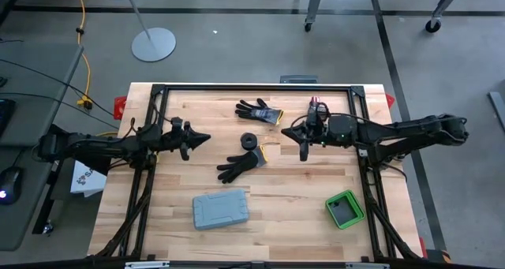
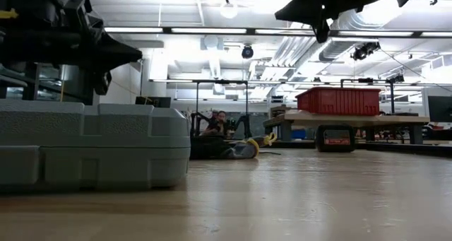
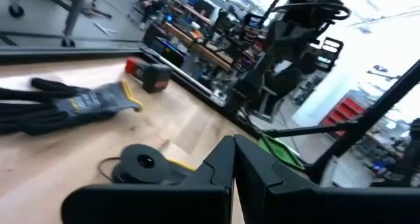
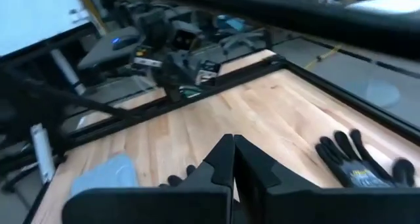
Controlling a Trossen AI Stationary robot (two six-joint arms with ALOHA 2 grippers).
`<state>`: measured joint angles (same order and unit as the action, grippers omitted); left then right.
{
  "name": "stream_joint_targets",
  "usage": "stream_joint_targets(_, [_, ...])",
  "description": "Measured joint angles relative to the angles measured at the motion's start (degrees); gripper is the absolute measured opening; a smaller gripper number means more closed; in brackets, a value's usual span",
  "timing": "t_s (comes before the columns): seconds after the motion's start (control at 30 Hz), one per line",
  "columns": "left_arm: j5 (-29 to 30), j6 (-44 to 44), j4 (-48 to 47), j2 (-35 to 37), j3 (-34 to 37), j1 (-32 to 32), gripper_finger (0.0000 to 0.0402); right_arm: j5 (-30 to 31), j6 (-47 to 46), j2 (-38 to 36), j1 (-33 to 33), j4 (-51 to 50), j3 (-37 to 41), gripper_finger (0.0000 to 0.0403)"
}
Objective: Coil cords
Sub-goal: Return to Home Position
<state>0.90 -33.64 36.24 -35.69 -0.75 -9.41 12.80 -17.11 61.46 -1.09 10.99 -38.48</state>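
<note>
Grey case (image 2: 92, 145) is right up against the lens on the low view's left, lying flat on the table (image 1: 316, 222). From above it sits left of centre, below the gloves, and a green box (image 1: 345, 209) lies off toward your right arm's side.

Your cord (image 1: 249, 140) is a small black coil sitting mid-table, between the two grippers and apart from both. It's just beside the yellow cuff of one black glove (image 1: 241, 165); can't tell if they actually touch. The left wrist view shows a thin loop of wire sticking out from the coil's side. A second glove (image 1: 259, 110) lies farther back, clear of the coil.

Your left gripper (image 1: 203, 137) hovers over the table's left part, pointing toward the coil. Its fingers are pressed together with nothing between them. Your right gripper (image 1: 304, 149) hangs over the right part, raised off the wood and also clenched on nothing. In its own wrist view the fingers meet tip to tip.

Off the table, a lamp base (image 1: 154, 44) stands on the floor with a yellow cable (image 1: 83, 48) running near it. Across the room in the low view, a red bin (image 2: 341, 101) sits on a bench.
</note>
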Motion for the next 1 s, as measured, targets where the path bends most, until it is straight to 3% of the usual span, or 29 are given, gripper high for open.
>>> stream_joint_targets(0.2, [-0.19, 1.05, -0.37, -0.08, 0.0, 0.0, 0.0003, -2.3, 9.47, 0.36, 1.56, -4.78, -0.02, 0.0])
stream_joint_targets(0.33, [-0.22, 0.89, -0.37, -0.08, 0.0, 0.0, 0.0003, -1.78, 10.29, -0.75, 3.1, -3.05, 1.7, 0.0])
stream_joint_targets(0.53, [-0.22, 0.89, -0.6, -0.13, 0.0, 0.0, 0.0003, 0.9, 7.56, -11.82, 4.21, 10.55, 17.25, 0.0])
stream_joint_targets(1.0, [-0.23, 0.85, -2.31, -0.58, 0.0, 0.0, 0.0003, -5.67, 4.21, -33.44, 5.34, 7.28, 36.05, 0.0])
